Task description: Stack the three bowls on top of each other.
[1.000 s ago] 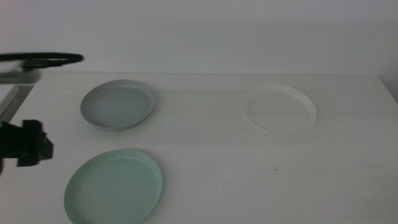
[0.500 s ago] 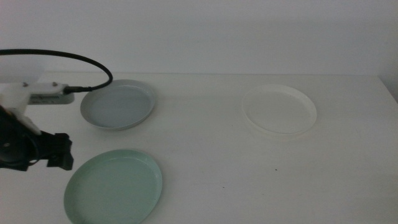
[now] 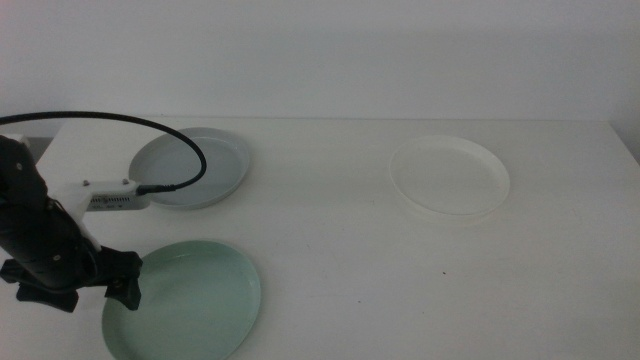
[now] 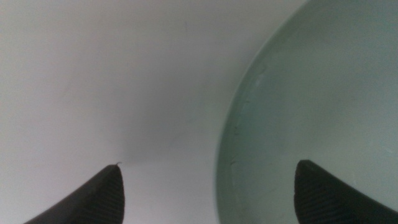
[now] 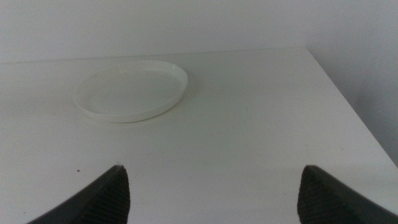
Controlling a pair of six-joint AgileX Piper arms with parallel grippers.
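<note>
I'm hovering the left gripper [image 4: 208, 196] w/ its two dark jaws spread wide, nothing between them yet, right over the near-left rim of the shallow mint green plastic bowl [image 3: 183, 299]. In the left wrist view one jaw is sitting over bare white table [image 4: 93, 74], the other over the bowl's inside, so the rim is running between them, which is the relation I'm banking on for a pinch. That bowl is lying at the front left; the round grey-blue plastic bowl [image 3: 190, 167] is just behind it, also on my left arm's side. The white low-rimmed plastic bowl [image 5: 131, 91] is sitting well apart at the back right, nearer the right gripper [image 5: 214, 193], which is waiting w/ jaws open, empty, off that way.
</note>
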